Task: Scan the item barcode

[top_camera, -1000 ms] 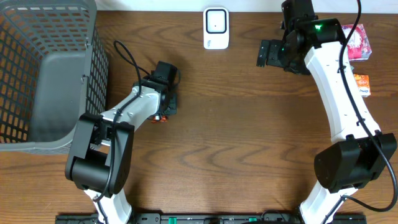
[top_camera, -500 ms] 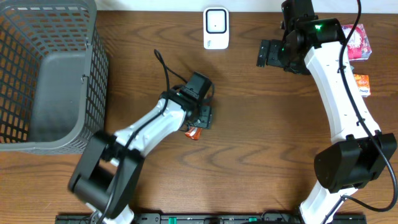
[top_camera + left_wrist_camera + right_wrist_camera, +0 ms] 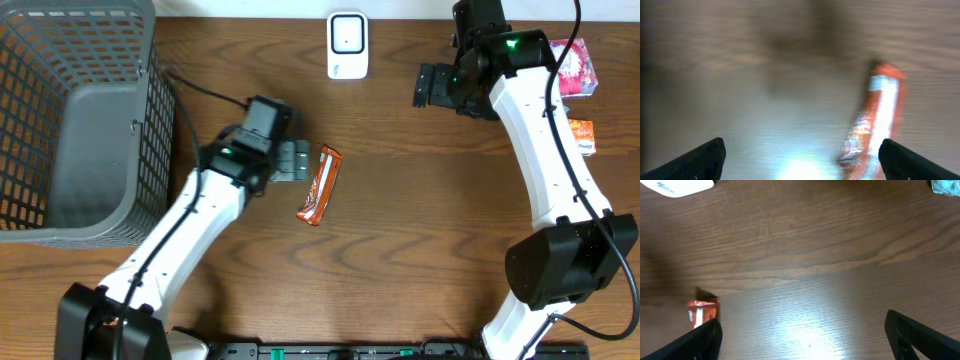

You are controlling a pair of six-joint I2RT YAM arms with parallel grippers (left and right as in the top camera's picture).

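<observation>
Overhead: left pincer (image 3: 297, 160) spread wide, gripping nothing. Orange snack bar (image 3: 319, 185) lies flat on the surface (image 3: 400, 240) just right of it, not touching. Right pincer (image 3: 430, 85) also spread and empty, near the far edge, right of the scanner (image 3: 347, 45). Basket (image 3: 160, 110) at the left edge. Bare wood right of and below the bar.

Print on the orange wrapper (image 3: 319, 185) is too small to read.
</observation>
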